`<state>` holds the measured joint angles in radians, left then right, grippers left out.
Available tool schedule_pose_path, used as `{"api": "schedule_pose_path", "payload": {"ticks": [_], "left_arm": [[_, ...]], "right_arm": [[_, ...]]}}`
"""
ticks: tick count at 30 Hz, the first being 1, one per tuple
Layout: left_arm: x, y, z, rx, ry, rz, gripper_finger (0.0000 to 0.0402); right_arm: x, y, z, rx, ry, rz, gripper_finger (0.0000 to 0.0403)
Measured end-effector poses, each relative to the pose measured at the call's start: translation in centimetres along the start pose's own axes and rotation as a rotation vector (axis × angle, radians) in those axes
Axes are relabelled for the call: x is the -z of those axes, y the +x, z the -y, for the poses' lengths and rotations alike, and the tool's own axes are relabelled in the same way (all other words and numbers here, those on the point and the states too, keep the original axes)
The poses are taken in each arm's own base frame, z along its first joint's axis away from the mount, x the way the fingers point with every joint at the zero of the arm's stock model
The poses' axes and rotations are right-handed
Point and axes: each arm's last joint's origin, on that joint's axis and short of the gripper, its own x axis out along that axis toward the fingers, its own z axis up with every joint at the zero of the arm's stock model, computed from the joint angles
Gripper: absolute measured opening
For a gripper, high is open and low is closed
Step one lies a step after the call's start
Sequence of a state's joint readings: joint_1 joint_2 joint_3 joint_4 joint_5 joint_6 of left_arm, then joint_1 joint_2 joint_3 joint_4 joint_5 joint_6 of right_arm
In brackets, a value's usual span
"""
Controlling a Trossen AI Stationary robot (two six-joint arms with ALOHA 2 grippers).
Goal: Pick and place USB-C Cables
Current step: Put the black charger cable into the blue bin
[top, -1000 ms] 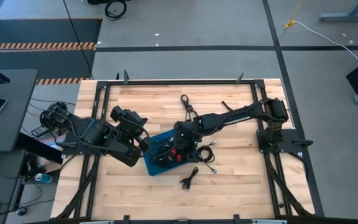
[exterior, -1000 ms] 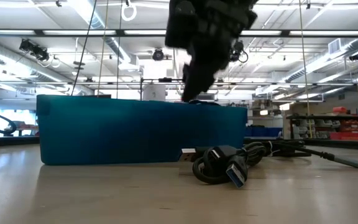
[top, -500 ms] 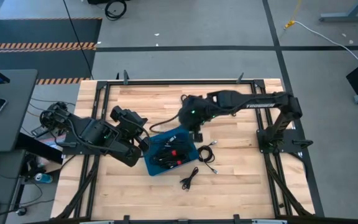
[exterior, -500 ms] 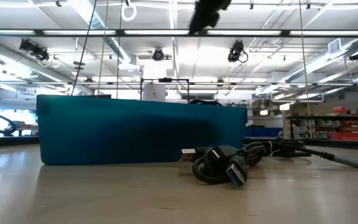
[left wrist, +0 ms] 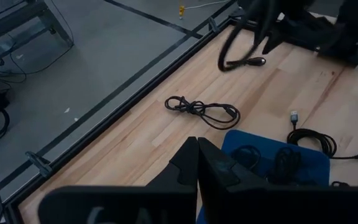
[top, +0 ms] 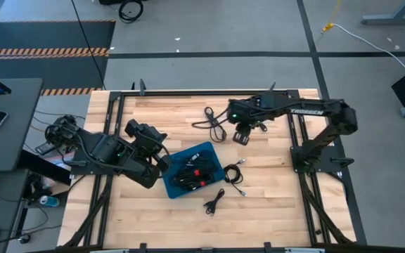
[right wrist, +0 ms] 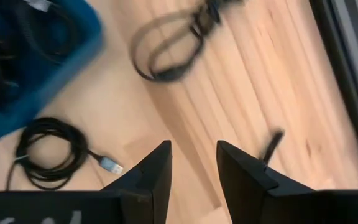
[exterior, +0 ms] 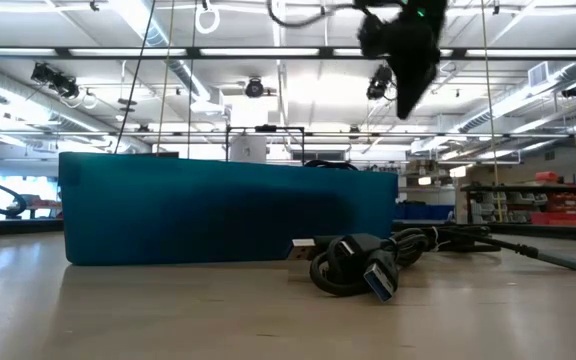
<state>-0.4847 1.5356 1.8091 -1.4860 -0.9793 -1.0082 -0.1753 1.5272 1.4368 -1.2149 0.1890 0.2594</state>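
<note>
Now a reach is being made | right gripper (top: 242,138), fingers parted, empty, above bare table (top: 273,183) | loose USB-C cable (top: 213,119) being targeted next | blue tray (top: 213,150) awaiting it.

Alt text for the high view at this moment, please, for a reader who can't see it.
Seen from above, the right gripper hangs open and empty over the wooden table, near a loose USB-C cable at the far side. A blue tray near the middle holds several coiled cables, with two more cables and beside it. The left gripper waits shut at the tray's left.
</note>
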Motion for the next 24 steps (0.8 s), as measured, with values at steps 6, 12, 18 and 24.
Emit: {"api": "schedule_pose_path", "payload": {"ticks": [6, 12, 18, 24], "left_arm": [[0.0, 0.0, 0.0, 0.0, 0.001, 0.0, 0.0005], [0.0, 0.0, 0.0, 0.0, 0.001, 0.0, 0.0005], [0.0, 0.0, 0.0, 0.001, -0.002, 0.0, 0.0005], [-0.1, 0.0, 0.1, 0.007, -0.014, 0.004, 0.0005]], "right_arm": [[4.8, 1.9, 2.6, 0.006, 0.239, 0.041, 0.0142], [9.5, 3.6, 4.5, 0.043, 0.438, -0.002, 0.0171], [12.1, 5.4, 5.6, 0.102, 0.515, -0.056, 0.0222], [12.6, 7.4, 6.5, 0.113, 0.546, -0.049, 0.0256]]}}
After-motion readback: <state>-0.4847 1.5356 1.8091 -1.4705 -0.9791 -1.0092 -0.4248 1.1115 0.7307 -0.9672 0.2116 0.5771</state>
